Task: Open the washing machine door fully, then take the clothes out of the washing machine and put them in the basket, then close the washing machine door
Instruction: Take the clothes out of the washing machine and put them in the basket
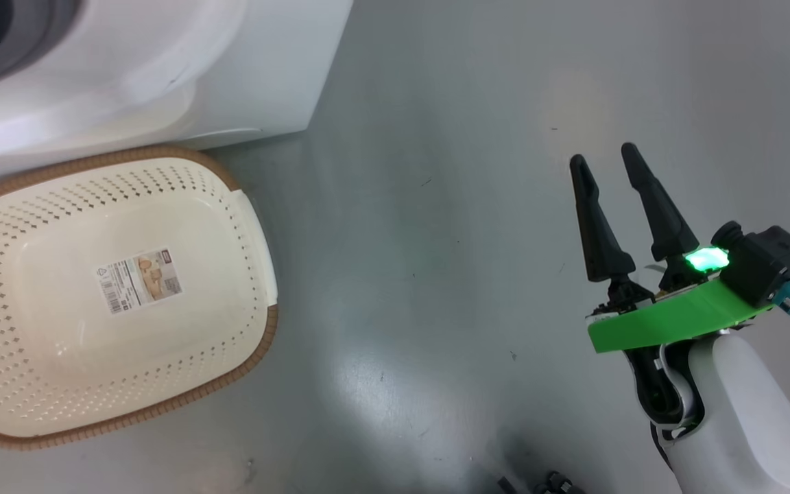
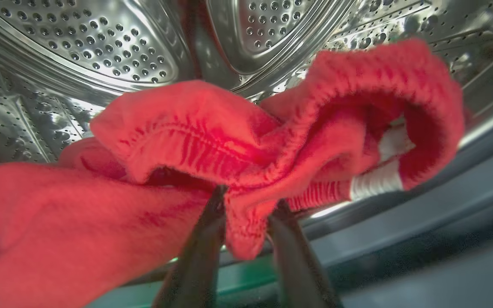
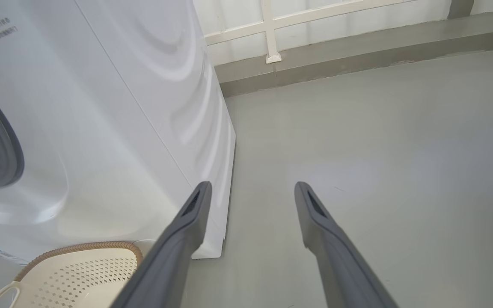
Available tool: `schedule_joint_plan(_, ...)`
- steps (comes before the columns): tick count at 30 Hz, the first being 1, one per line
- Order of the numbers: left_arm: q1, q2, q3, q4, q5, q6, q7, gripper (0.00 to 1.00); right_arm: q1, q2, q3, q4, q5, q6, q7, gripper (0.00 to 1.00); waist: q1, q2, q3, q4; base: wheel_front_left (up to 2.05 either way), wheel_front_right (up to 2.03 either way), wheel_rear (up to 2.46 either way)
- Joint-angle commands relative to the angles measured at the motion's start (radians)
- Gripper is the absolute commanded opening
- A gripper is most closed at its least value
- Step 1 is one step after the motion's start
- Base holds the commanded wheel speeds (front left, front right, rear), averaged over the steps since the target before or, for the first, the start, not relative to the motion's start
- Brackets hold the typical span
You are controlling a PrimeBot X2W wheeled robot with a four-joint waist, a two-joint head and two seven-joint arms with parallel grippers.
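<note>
There was one washing machine (image 1: pixel 265 68), one basket (image 1: pixel 59 343) with one label sticker (image 1: pixel 140 280), one red garment (image 2: pixel 186 128), and two grippers: left gripper (image 2: pixel 246 208), right gripper (image 1: pixel 604 154).

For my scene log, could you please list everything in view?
washing machine: one, white, behind the basket.
drum: one, steel, inside the washing machine.
clothes: one bundle, red with white, in the drum.
basket: one, cream, brown rim, on the floor.
label: one, white, inside the basket.
floor: grey.
left gripper: one, dark fingers, either side of a clothes fold.
right gripper: one, dark fingers, open above the floor.
</note>
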Motion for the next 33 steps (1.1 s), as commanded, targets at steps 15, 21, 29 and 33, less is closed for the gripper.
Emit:
schedule_joint_plan(15, 0.066, 0.045, 0.022, -0.13, -0.083, -0.003, -0.052, 0.0, 0.008, -0.014, 0.005, -0.021, 0.003, 0.005, -0.006, 1.0, 0.0, -0.0001, -0.053, 0.041, 0.0, 0.0, 0.0)
schedule_joint_plan(21, 0.226, 0.034, 0.135, -0.33, -0.06, 0.028, -0.052, 0.0, 0.022, -0.027, -0.003, -0.022, -0.002, 0.005, -0.006, 1.0, 0.0, -0.0001, -0.107, 0.07, 0.0, 0.0, 0.0)
schedule_joint_plan(29, 0.443, -0.04, 0.296, -0.537, -0.003, 0.026, -0.052, 0.0, 0.058, -0.046, -0.009, -0.014, -0.007, 0.005, -0.006, 1.0, 0.0, -0.0001, -0.19, 0.106, 0.0, 0.0, 0.0)
schedule_joint_plan(33, 0.539, -0.079, 0.359, -0.618, 0.035, 0.018, -0.052, 0.0, 0.082, -0.052, -0.009, -0.008, -0.009, 0.005, -0.006, 1.0, 0.0, -0.0001, -0.234, 0.12, 0.0, 0.0, 0.0)
